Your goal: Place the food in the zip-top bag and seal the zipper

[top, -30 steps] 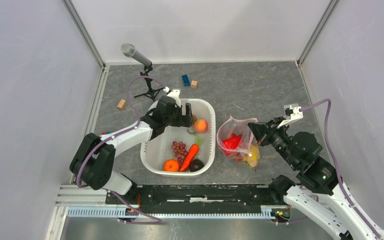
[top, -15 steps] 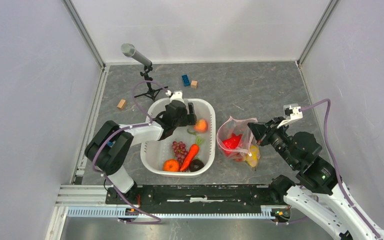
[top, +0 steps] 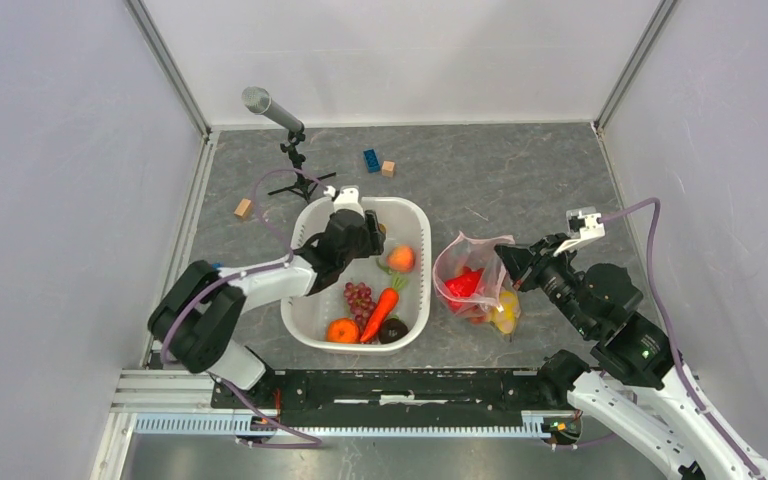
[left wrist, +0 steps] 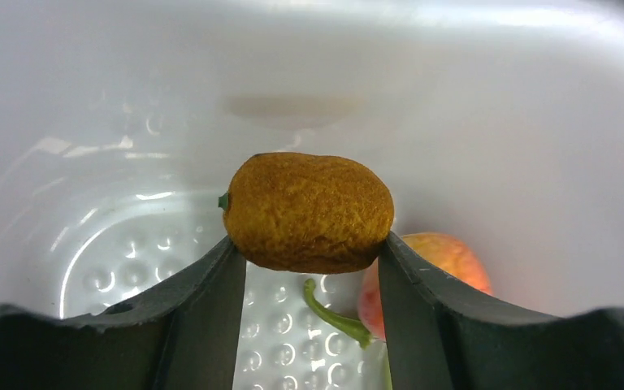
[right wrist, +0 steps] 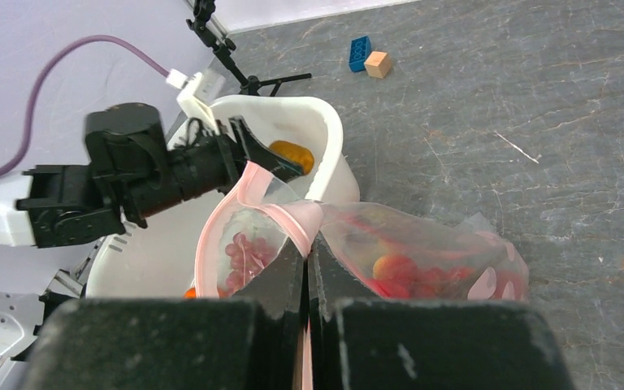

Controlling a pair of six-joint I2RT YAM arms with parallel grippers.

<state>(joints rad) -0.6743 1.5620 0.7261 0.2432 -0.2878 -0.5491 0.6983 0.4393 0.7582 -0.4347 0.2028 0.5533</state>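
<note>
On the grey marbled tabletop (top: 520, 170), the zip-top bag (top: 475, 285) sat right of centre, holding a red pepper (top: 465, 283) and a yellow fruit (top: 505, 315). Its pink zipper (right wrist: 272, 213) was pinched in the right claw (right wrist: 307, 252). Just left of it the white basin (top: 305, 300) held a carrot (top: 384, 305), grapes (top: 358, 295) and an orange (top: 341, 330). In the basin's upper part the left claw (left wrist: 307, 248) gripped a brown fuzzy fruit (left wrist: 309, 211) between both fingers.

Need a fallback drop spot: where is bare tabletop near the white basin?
Bare grey tabletop lies beyond the clear zip-top bag, right of the blue block. Crowded: the strip between white plastic basin and bag, and the microphone tripod corner.
</note>
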